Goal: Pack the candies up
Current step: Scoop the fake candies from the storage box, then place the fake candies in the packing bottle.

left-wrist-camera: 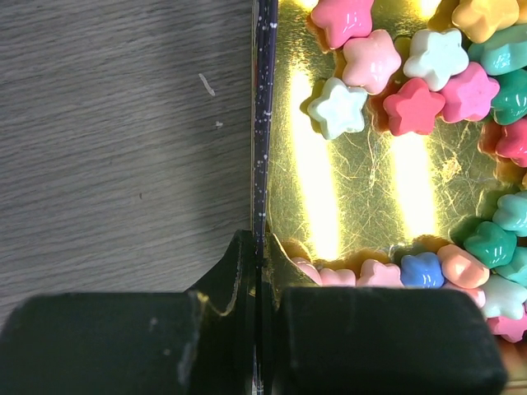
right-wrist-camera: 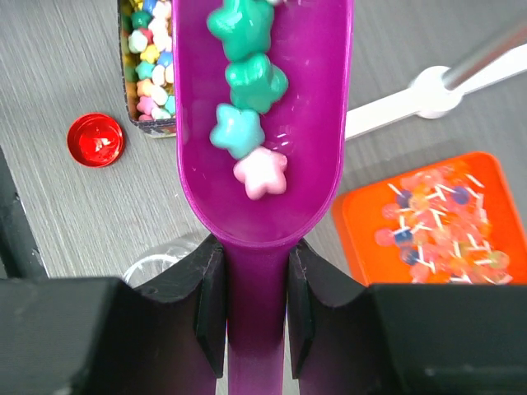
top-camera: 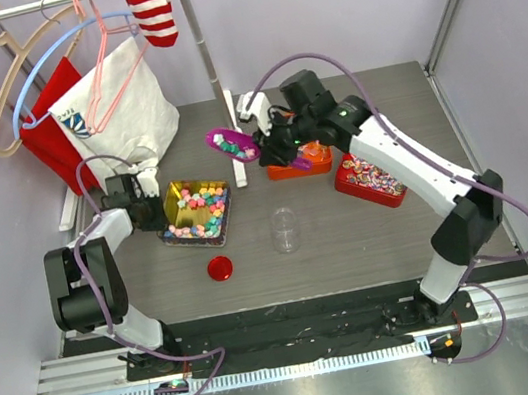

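The left gripper [left-wrist-camera: 262, 280] had its fingers pinched together on the side wall of the gold tin [left-wrist-camera: 264, 123], where most of the star-shaped pastel candies [left-wrist-camera: 412, 107] lay heaped on the foil floor. The right gripper [right-wrist-camera: 257, 288] was clamped on the handle of a purple scoop [right-wrist-camera: 325, 99] carrying a few candies, raised above the table between the gold tin and the orange tin [right-wrist-camera: 358, 239]. A clear jar [top-camera: 286, 229] stood upright mid-table with a red lid [top-camera: 220, 268] lying near it.

Glossy candies [left-wrist-camera: 412, 107]; mirror-gold metal tin [left-wrist-camera: 354, 189]; shiny plastic scoop [right-wrist-camera: 313, 123]; matt woodgrain table [left-wrist-camera: 123, 164]
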Robot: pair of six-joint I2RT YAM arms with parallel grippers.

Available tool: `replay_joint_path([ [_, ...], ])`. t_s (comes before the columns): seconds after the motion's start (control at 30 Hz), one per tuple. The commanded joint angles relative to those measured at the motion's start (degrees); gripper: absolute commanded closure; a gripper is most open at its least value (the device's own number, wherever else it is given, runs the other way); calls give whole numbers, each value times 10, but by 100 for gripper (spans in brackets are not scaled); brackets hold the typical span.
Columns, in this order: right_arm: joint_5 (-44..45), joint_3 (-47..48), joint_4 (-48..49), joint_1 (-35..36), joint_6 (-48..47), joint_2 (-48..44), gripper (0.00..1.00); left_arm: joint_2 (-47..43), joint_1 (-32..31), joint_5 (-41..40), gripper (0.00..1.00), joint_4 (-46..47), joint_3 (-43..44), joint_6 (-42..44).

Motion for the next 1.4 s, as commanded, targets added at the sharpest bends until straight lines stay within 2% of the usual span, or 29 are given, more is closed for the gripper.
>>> replay_joint_path([
  [0.0, -24, -29, 31, -2, 0, -48, 99, -4, 3, 34, 100, 37, 32, -19],
  [0.37, 57, -104, 27, -14, -50, -109, 99, 3, 4, 16, 96, 30, 40, -14],
  [0.53, 77, -129, -16, -17, -81, -145, 99, 12, 4, 13, 82, 27, 46, -13],
  [0.77, 110, -149, -106, -17, -122, -157, 99, 21, 4, 6, 72, 20, 56, -10],
  [0.9, 133, -163, -134, -17, -135, -164, 99, 8, 4, 2, 62, 2, 73, -7],
  [1.1, 157, -186, -156, -16, -144, -185, 99, -37, -11, 51, 25, -40, 112, -2],
  [1.2, 161, -187, -171, -17, -146, -192, 99, -64, -45, 62, 13, -50, 119, 18],
  [1.23, 162, -187, -174, -17, -146, -197, 99, -71, -67, 64, 6, -56, 122, 23],
  [1.3, 165, -187, -186, -17, -147, -200, 99, -73, -85, 82, 0, -66, 133, 36],
  [1.37, 172, -186, -195, -17, -147, -203, 99, -72, -107, 96, 0, -78, 140, 43],
])
